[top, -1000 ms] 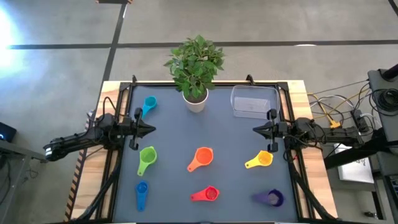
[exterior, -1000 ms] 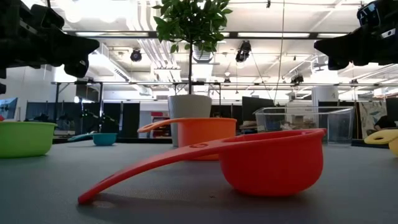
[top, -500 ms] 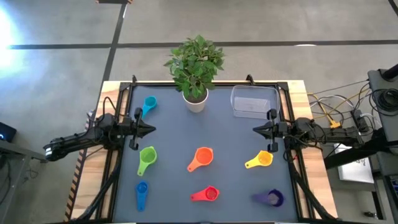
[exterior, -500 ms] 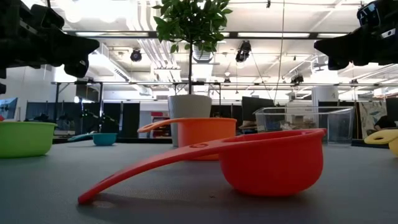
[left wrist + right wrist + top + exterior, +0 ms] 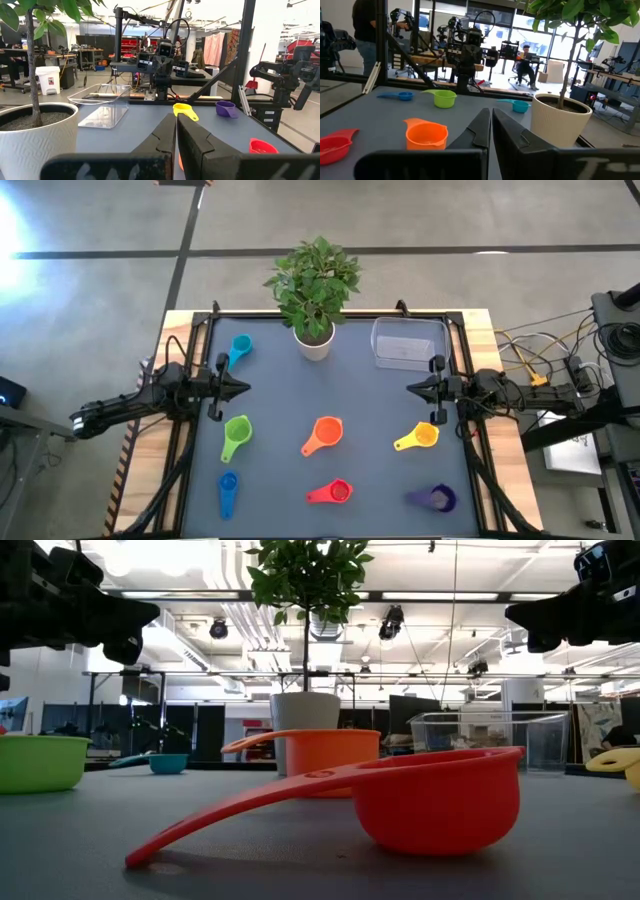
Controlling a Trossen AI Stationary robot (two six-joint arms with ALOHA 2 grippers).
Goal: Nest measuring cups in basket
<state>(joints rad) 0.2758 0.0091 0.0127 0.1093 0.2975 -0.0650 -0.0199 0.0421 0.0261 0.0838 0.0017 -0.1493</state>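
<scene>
Seven measuring cups sit apart on the grey mat, each on its base: light blue (image 5: 240, 346), green (image 5: 237, 431), dark blue (image 5: 228, 484), orange (image 5: 326, 431), red (image 5: 336, 492), yellow (image 5: 421, 436), purple (image 5: 436, 498). The clear basket (image 5: 408, 342) rests at the far right, next to the white plant pot (image 5: 314, 342). My left gripper (image 5: 243, 388) hovers shut over the mat's left side, pointing right, between the light blue and green cups. My right gripper (image 5: 410, 388) hovers shut over the right side, pointing left, between the basket and the yellow cup. Both grippers are above the table, touching nothing.
The potted plant (image 5: 314, 280) stands at the far middle, its leaves spreading above the mat. A black frame (image 5: 330, 314) runs round the mat's edges. The middle of the mat (image 5: 325, 385) between the two grippers is bare. People and equipment (image 5: 525, 62) show in the room beyond.
</scene>
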